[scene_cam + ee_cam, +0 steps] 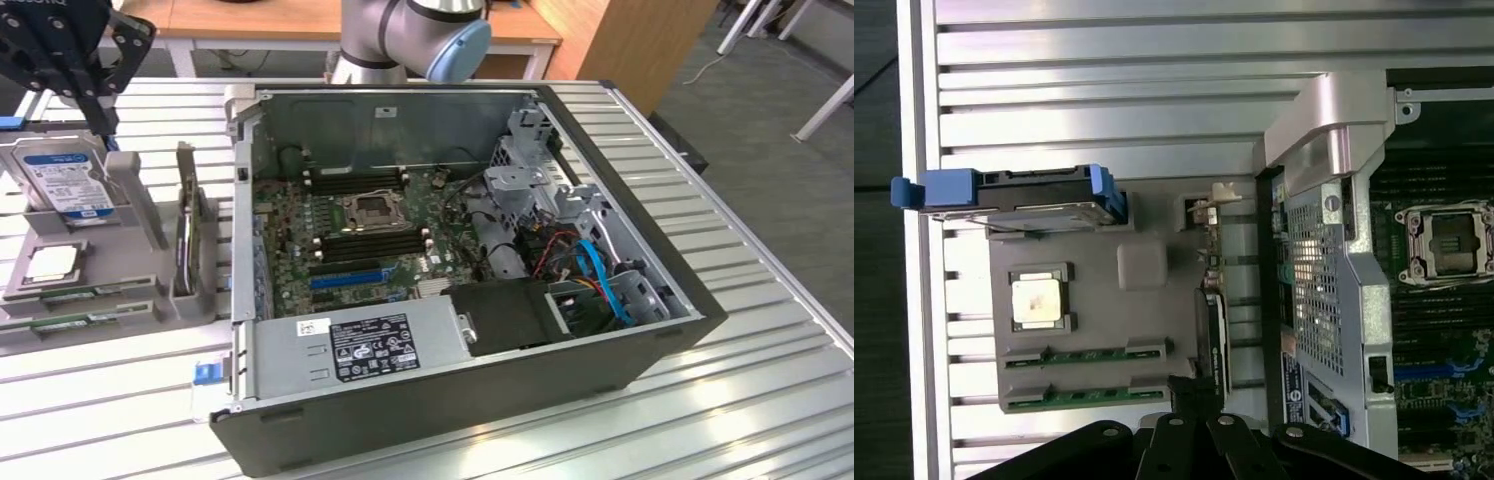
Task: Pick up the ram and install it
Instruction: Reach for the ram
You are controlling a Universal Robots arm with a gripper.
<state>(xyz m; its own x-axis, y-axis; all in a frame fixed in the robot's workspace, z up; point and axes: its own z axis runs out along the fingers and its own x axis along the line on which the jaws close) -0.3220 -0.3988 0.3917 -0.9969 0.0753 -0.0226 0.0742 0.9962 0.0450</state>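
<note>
While the open case (467,300) sits at the table's (747,400) middle, my gripper (1194,388) hangs clenched and empty over the gray holder (1144,300) by the table's edge. I judge this the approach: the ram (1089,355) lies untouched along the holder's edge, and picking it calls for opened jaws aligned lengthwise.

Two cameras look down
One high and slanted, one close above; both see the tray (123,278) and computer case (467,400).

looks like a robotics lab: ur arm (400,35) on a slotted aluminium table (774,400), opened pc case (534,405), grey parts fixture (120,278) beside it, wooden desks (254,18) and grey floor (761,150) behind.
</note>
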